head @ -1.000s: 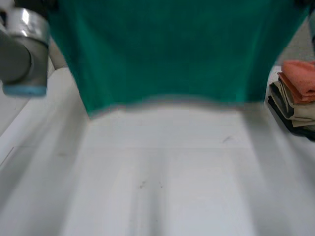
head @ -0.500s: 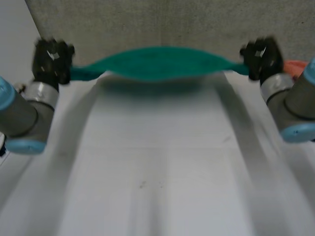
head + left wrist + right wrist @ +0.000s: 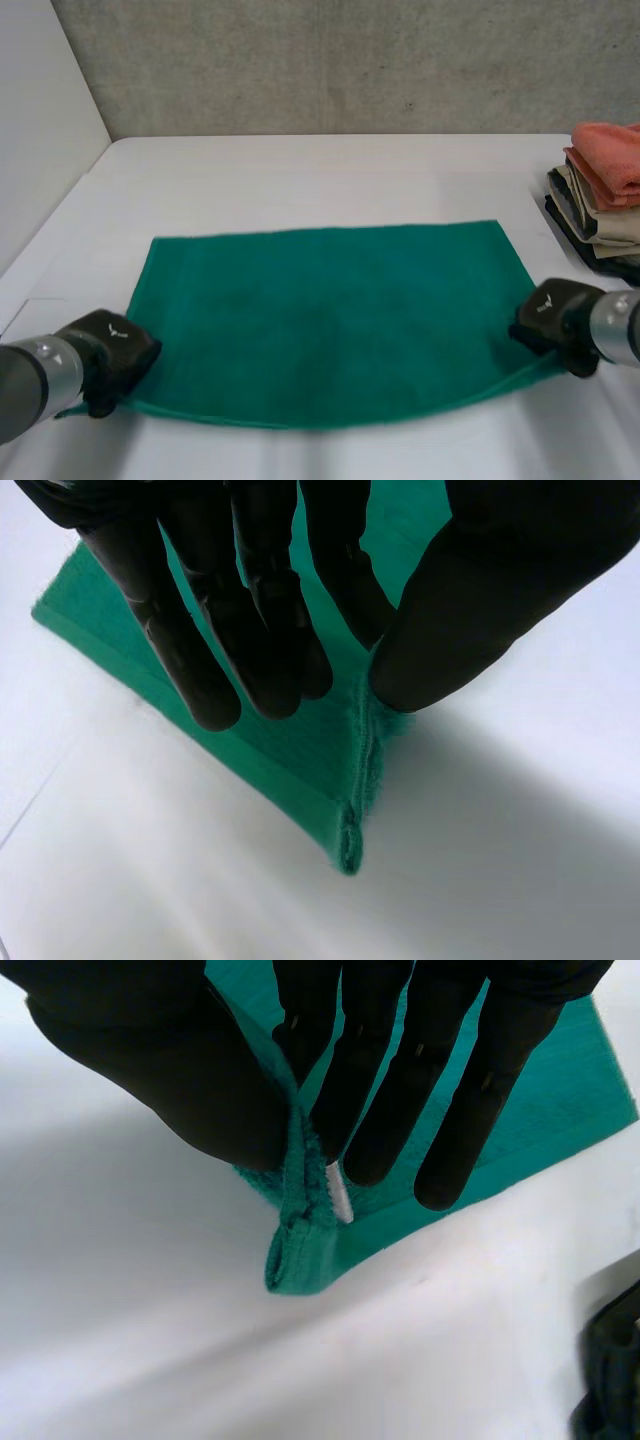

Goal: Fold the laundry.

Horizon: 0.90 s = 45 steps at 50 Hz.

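My left hand (image 3: 110, 350) and right hand (image 3: 550, 315) each pinch a near towel (image 3: 330, 320) corner (it lies flat); next I'd fold toward the far edge.

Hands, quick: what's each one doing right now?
Left hand: shut on the green towel, pinching its near left corner.
Right hand: shut on the green towel, pinching its near right corner.
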Each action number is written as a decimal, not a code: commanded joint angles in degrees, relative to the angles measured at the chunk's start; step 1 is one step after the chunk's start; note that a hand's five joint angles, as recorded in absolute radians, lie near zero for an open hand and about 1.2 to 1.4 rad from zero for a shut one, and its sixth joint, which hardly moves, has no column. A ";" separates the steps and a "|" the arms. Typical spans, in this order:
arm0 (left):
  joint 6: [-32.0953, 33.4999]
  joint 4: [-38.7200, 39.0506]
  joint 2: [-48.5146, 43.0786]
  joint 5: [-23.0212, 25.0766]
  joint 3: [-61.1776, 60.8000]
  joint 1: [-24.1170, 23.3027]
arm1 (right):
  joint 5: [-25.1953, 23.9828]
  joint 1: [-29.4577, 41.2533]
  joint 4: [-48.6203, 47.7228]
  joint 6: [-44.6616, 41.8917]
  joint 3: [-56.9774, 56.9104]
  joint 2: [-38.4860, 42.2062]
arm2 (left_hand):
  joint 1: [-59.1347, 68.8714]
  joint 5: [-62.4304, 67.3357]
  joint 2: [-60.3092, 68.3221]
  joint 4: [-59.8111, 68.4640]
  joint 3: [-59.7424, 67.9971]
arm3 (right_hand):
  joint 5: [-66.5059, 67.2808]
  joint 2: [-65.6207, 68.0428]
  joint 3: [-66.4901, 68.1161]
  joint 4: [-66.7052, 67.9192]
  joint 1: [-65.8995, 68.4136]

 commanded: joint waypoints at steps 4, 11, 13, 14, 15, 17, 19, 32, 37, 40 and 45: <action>0.56 21.28 -12.29 -0.41 10.64 -1.34 | 0.06 0.07 -14.95 7.49 -5.19 4.26 | 13.63 12.65 11.23 11.12 11.43 | 10.70 12.27 11.59 11.26 14.66; -0.05 30.96 -24.86 -1.90 22.24 -2.57 | -0.11 3.06 -30.95 13.92 -13.28 12.96 | 13.63 12.65 11.23 11.12 11.43 | 10.70 12.27 11.59 11.26 14.66; -0.14 31.76 -27.23 -3.39 24.52 -2.66 | -0.11 4.02 -36.05 13.66 -15.74 15.95 | 13.63 12.65 11.23 11.12 11.43 | 10.70 12.27 11.59 11.26 14.66; -0.40 32.46 -29.25 -5.31 26.80 -2.74 | -0.11 4.37 -37.80 13.83 -16.53 17.09 | 13.63 12.65 11.23 11.12 11.43 | 10.70 12.27 11.59 11.26 14.66; -0.49 33.07 -30.14 -6.29 27.95 -2.83 | -0.11 4.55 -39.74 14.09 -17.41 18.23 | 13.63 12.65 11.23 11.12 11.43 | 10.70 12.27 11.59 11.26 14.66; -0.67 34.48 -31.63 -7.70 29.80 -3.18 | 0.06 5.34 -44.84 14.18 -20.40 21.83 | 13.63 12.65 11.23 11.12 11.43 | 10.70 12.27 11.59 11.26 14.66; -0.76 37.55 -33.48 -8.15 31.83 -3.97 | 0.15 5.43 -47.56 14.27 -22.16 24.29 | 13.63 12.65 11.23 11.12 11.43 | 10.70 12.27 11.59 11.26 14.66; -7.25 49.08 -29.74 -8.59 26.84 -9.07 | 3.49 7.37 -46.89 33.25 -23.58 23.27 | -56.37 -57.35 -58.77 -58.88 -58.57 | -59.30 -57.73 -58.41 -58.74 -55.34; -12.87 49.95 -21.90 -8.06 18.31 -9.25 | 1.12 5.70 -37.57 34.58 -17.60 16.05 | -56.37 -57.35 -58.77 -58.88 -58.57 | -59.30 -57.73 -58.41 -58.74 -55.34; -17.62 51.97 -17.06 -6.83 12.33 -9.34 | -1.77 0.96 -31.77 34.58 -13.12 13.68 | -56.37 -57.35 -58.77 -58.88 -58.57 | -59.30 -57.73 -58.41 -58.74 -55.34; -27.54 56.36 -12.40 0.10 4.68 -9.16 | -7.40 -4.32 -27.89 32.91 -7.50 12.88 | -56.32 -57.30 -58.72 -58.83 -58.53 | -54.53 -52.96 -53.64 -53.97 -50.57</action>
